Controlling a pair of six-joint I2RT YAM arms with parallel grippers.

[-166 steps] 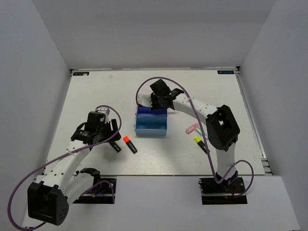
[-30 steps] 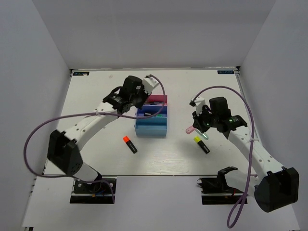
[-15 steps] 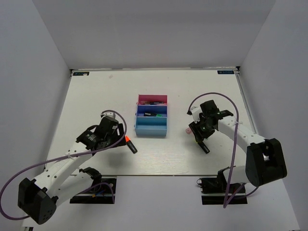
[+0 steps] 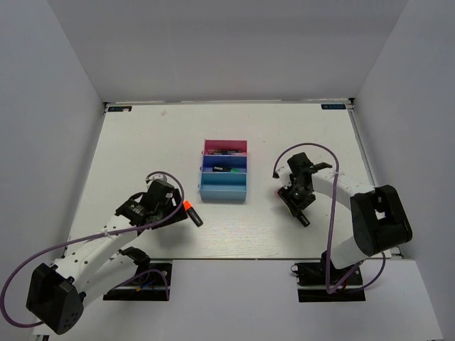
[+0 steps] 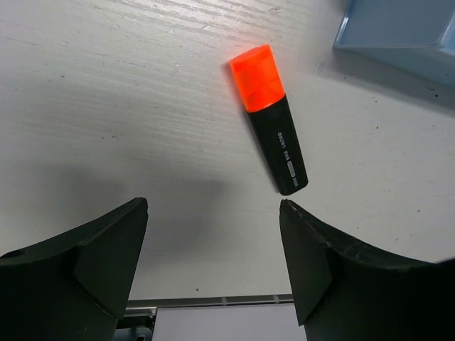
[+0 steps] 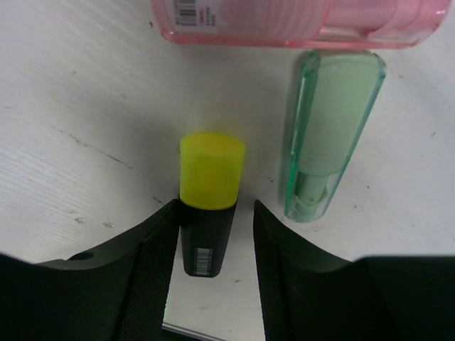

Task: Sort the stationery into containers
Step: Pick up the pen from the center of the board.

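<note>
Left gripper (image 5: 212,220) hangs wide open and empty; right gripper (image 6: 213,213) is about half open, nothing clamped yet. We note the containers (image 4: 224,193) mid-table, between both arms. The orange-capped highlighter (image 5: 274,128) lies flat just ahead of the left jaws, near the light blue tray. We judge this a pre-grasp line-up. The yellow-capped highlighter (image 6: 210,185) lies between the right fingers, beside the mint marker (image 6: 330,128) and the pink marker (image 6: 284,21).
</note>
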